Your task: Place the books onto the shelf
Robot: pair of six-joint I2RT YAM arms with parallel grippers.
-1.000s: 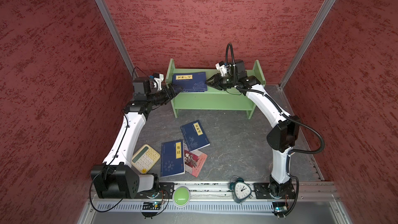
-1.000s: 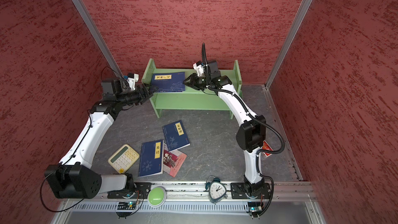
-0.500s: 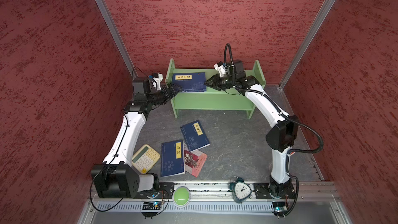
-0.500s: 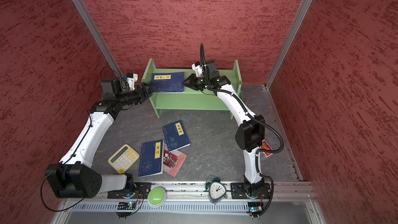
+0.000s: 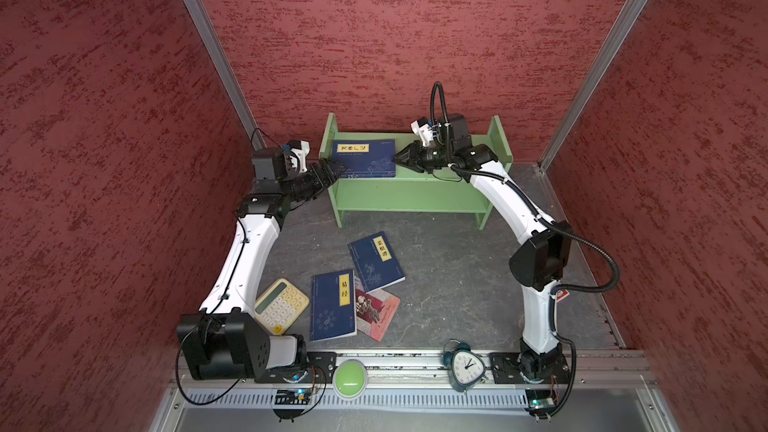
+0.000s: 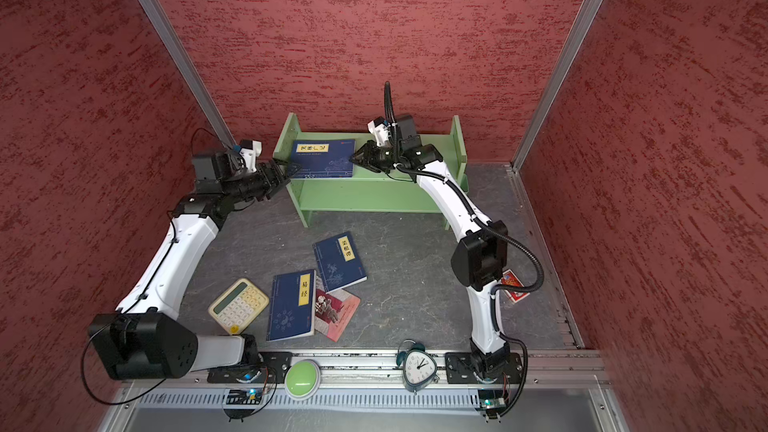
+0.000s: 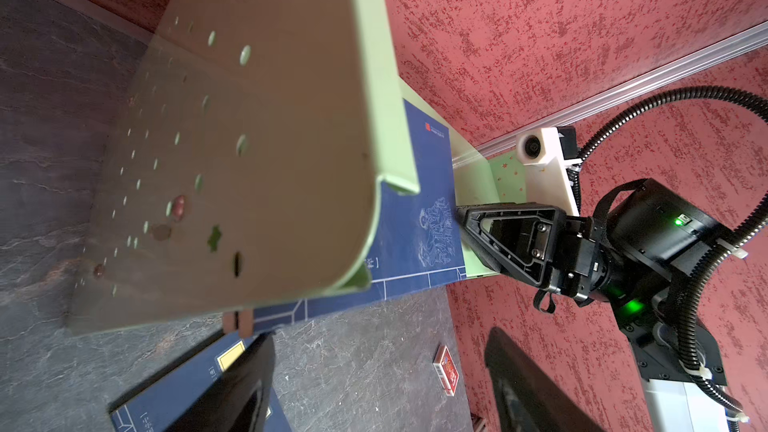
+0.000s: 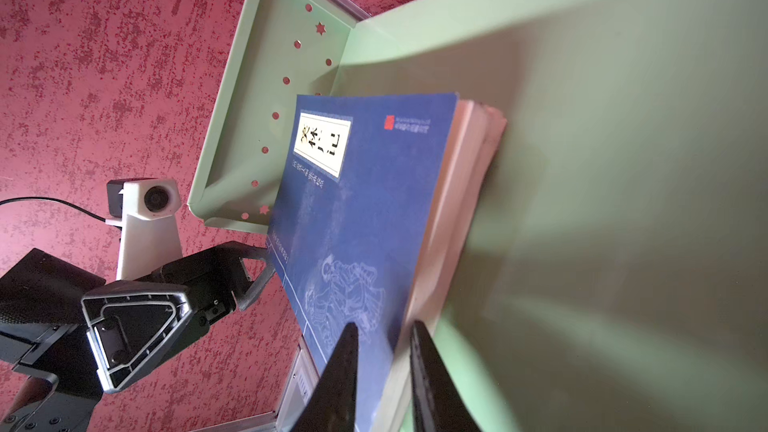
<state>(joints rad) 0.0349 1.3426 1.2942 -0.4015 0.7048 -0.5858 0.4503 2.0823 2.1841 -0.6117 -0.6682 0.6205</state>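
Fingers point(image 8: 338, 376) of the right gripper point(image 5: 397, 157) pinch the right-hand edge of the navy book point(image 5: 365, 158), lying flat along the green shelf's point(image 5: 411, 195) top tier; the left gripper point(image 5: 337, 168), fingers spread wide, hovers at its opposite front corner.

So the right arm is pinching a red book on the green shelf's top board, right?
Not red. The book that the right gripper pinches on the top board of the shelf is navy blue with a yellow label, as the right wrist view shows. The rest is right.
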